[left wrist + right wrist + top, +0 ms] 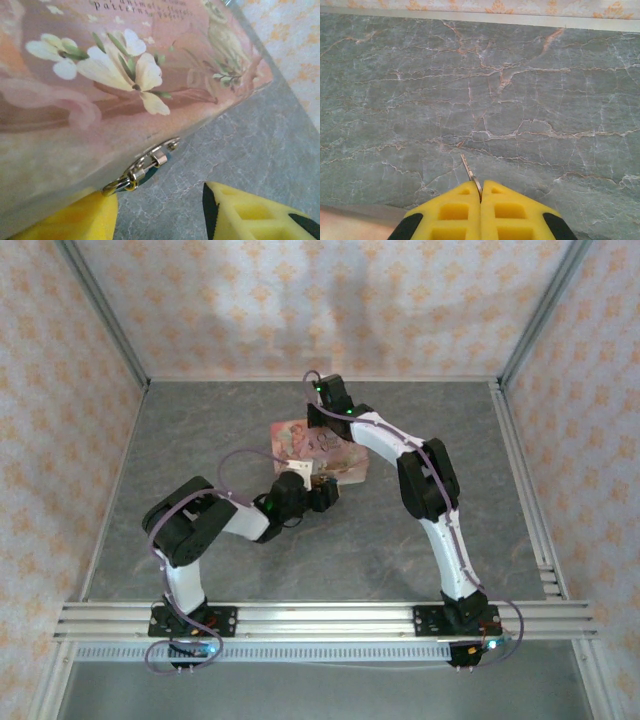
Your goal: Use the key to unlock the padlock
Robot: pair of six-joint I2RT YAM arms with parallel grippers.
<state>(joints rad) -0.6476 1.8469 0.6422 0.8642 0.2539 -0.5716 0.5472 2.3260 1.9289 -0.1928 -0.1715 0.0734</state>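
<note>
Top external: grey marbled table [250,570] inside patterned walls. Pink floral box [322,448] sits mid-table, somewhat toward the far side. Left arm [215,520] bends in from the near left, its end at the near edge of the box. Right arm [425,480] arches up and over from the near right, its wrist at the far side of the box. Padlock and key too small to make out from here.

Left wrist: side of the box close up, white flowers and a line of printed script on pink. At its lower edge hangs a metal hasp, and on it the padlock [145,169], a sliver of blue body showing behind the silvery fittings. Left gripper [160,220] stands apart: one yellow finger [75,220] tucked against the bottom of the box, the other well to the right over bare table. The padlock hangs just above the gap, not clamped by either finger.

Right wrist: right gripper [480,192] pressed together on the key [468,172]. The thin pale blade sticks out from between the fingertips, tilted up and left, above bare table. A pink edge shows at the bottom left corner; wall base along the top.
</note>
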